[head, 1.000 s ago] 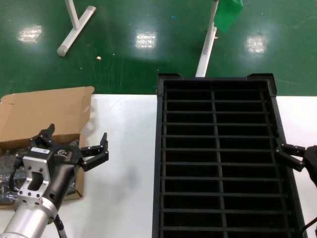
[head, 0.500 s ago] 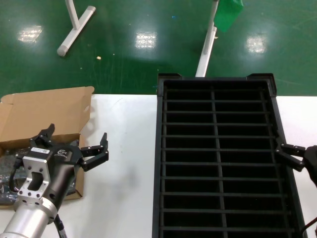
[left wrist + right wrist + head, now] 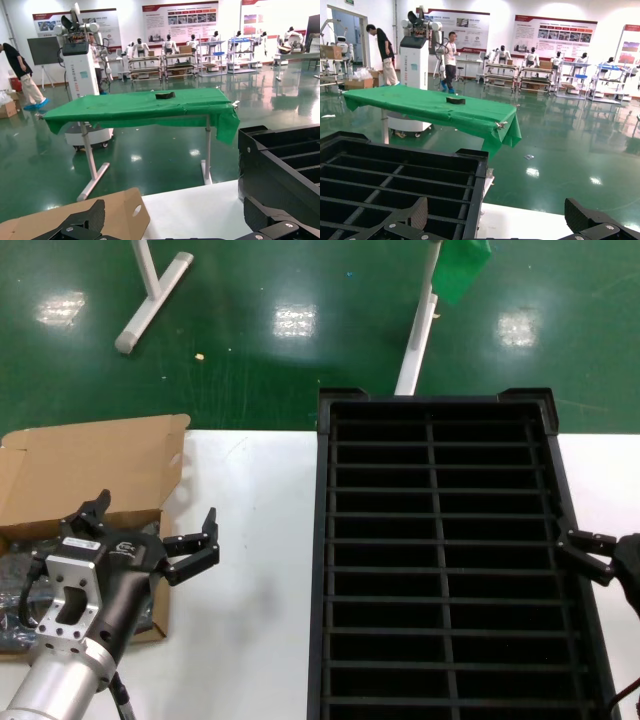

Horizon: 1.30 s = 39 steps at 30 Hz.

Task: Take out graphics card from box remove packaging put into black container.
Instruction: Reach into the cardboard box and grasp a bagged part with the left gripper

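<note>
The brown box (image 3: 90,470) lies at the table's left edge with its flap lid folded back. A dark crinkly packaging (image 3: 14,585) shows inside it; the graphics card is hidden. My left gripper (image 3: 155,518) hovers open over the box's right side, nothing between its fingers. In the left wrist view, the left gripper (image 3: 175,220) spans from the box flap (image 3: 117,215) to the black container (image 3: 285,155). The black container (image 3: 440,550), its slots empty, fills the table's right half. My right gripper (image 3: 598,558) stands open and empty at its right rim. In the right wrist view, it (image 3: 497,214) straddles the container (image 3: 395,175) wall.
A strip of bare white table (image 3: 250,560) separates box and container. Beyond the table's far edge is green floor with white stand legs (image 3: 150,295) and a green-covered table (image 3: 140,105). The container's rim (image 3: 322,540) stands higher than the tabletop.
</note>
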Available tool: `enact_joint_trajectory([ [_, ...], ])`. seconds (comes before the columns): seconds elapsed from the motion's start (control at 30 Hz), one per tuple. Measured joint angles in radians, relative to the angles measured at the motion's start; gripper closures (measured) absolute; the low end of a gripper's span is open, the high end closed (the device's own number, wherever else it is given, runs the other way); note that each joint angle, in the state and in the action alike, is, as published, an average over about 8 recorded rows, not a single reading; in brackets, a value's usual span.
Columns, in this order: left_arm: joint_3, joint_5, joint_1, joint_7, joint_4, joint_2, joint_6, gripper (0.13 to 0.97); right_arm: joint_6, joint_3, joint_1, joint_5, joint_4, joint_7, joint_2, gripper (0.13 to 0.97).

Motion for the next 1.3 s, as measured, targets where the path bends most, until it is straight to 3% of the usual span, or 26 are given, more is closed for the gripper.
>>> enact_joint_trajectory([
  [0.5,-0.004,0.0,0.002,0.003,0.001,0.002,0.006,0.132,0.0,0.0,0.0,0.0,0.0,0.0,0.0,0.129],
  [0.8,-0.068,-0.016,0.022,0.089,0.021,0.042,0.1,0.132,0.0,0.0,0.0,0.0,0.0,0.0,0.0,0.129],
  [0.93,-0.108,-0.026,0.032,0.17,0.033,0.064,0.154,0.132,0.0,0.0,0.0,0.0,0.0,0.0,0.0,0.129],
  [1.1,-0.177,-0.04,0.044,0.335,0.042,0.08,0.239,0.132,0.0,0.0,0.0,0.0,0.0,0.0,0.0,0.129],
  [1.3,-0.254,-0.037,0.064,0.575,0.045,0.059,0.332,0.132,0.0,0.0,0.0,0.0,0.0,0.0,0.0,0.129],
])
